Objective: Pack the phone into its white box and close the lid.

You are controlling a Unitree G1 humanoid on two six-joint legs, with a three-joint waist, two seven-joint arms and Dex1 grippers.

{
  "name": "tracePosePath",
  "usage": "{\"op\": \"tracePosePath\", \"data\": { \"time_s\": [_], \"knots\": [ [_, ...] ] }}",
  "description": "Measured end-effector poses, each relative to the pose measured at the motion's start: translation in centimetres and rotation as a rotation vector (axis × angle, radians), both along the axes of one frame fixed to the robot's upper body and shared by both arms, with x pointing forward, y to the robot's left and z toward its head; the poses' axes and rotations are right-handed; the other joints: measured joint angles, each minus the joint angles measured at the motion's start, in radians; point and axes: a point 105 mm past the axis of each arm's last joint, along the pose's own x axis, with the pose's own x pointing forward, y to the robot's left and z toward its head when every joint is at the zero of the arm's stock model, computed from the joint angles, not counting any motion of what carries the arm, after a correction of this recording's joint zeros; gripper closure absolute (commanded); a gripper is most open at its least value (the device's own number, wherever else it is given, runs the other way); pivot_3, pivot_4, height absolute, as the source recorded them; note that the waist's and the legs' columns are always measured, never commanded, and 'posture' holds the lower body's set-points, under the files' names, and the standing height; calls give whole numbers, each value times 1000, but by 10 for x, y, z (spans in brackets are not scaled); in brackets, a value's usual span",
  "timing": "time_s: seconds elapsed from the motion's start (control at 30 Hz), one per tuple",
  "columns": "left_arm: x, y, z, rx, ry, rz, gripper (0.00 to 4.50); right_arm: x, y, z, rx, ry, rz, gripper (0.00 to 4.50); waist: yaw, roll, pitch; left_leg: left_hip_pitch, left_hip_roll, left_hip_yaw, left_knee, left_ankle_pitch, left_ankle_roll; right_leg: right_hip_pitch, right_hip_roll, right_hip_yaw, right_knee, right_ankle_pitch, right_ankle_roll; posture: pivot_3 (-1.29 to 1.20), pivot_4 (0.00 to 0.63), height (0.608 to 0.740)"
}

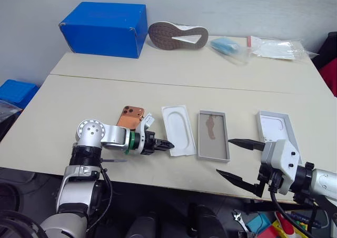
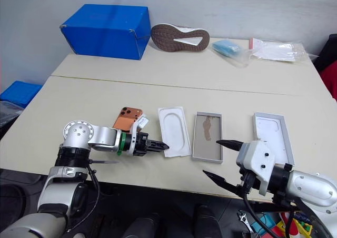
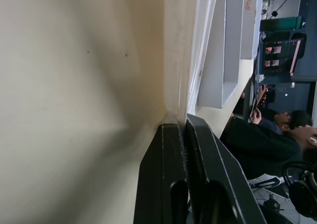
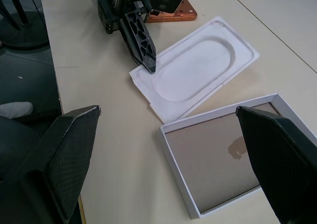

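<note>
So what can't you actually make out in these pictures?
- The phone: its near half is hidden behind the left arm in the head views.
- Whether the left gripper, fingers shut, pinches the white moulded insert: its tip covers the edge.
- The lid: its near end sits behind the right gripper.

Both arms were silver-grey with black joints, the left gripper [image 1: 163, 144] ringed green, the right gripper [image 1: 239, 161] trailing black cables.

You can see just the top part of the phone [image 1: 130, 117] (the left arm covers the rest). The white box [image 4: 218, 164] is cut off by the picture's edge in the right wrist view.
</note>
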Motion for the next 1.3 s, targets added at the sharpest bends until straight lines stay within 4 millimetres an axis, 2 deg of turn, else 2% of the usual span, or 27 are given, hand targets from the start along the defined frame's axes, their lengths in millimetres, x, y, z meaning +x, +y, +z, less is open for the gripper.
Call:
{"op": "tracePosePath", "data": {
  "time_s": [0.17,0.37,0.5,0.63,0.77,0.9,1.1,1.13,1.3],
  "knots": [
    [2,26,9,5,-14,21,4474,0,0,0,-2,0,4,0,-1,0,0,0,3,0,0,-1,-3,-1,7,0,0,-1,-2,0,150,740],
    [-2,46,45,-46,-98,-65,4474,1,4,-1,-46,5,55,0,-2,-1,1,0,4,0,0,-2,-4,-1,9,0,0,-2,-3,0,150,740],
    [-7,60,72,-112,-172,-125,4474,17,6,-19,-123,54,81,0,-7,0,2,0,5,1,0,-2,-4,-1,10,-1,0,-3,-5,0,150,740],
    [-13,77,74,-103,-231,-198,4474,41,7,-42,-214,91,95,0,-17,0,3,0,9,2,0,-1,-3,-3,10,-1,0,-4,-8,0,150,740],
    [-19,87,66,-87,-236,-272,4500,60,8,-56,-260,99,109,915,-20,-1,5,-3,12,1,0,-1,-3,-7,11,-2,3,-6,-11,0,150,740],
    [-22,89,62,-84,-230,-314,4500,67,7,-73,-308,116,159,2278,-19,-2,6,-10,12,1,0,-1,-2,-13,10,-1,4,-6,-11,0,150,740],
    [-22,81,60,-110,-215,-333,4500,64,13,-75,-320,103,261,4358,-23,-2,6,-12,12,1,2,0,-1,-15,10,-1,6,-6,-11,0,150,740],
    [-22,79,59,-119,-212,-333,4500,62,14,-76,-322,106,278,4480,-23,-2,6,-12,12,1,1,0,-1,-15,10,-1,6,-6,-11,0,150,740],
    [-21,66,57,-146,-190,-332,4500,50,12,-79,-310,150,325,4480,-17,-3,7,-13,12,0,2,0,-1,-16,10,-1,6,-6,-11,0,150,740]
  ]
}}
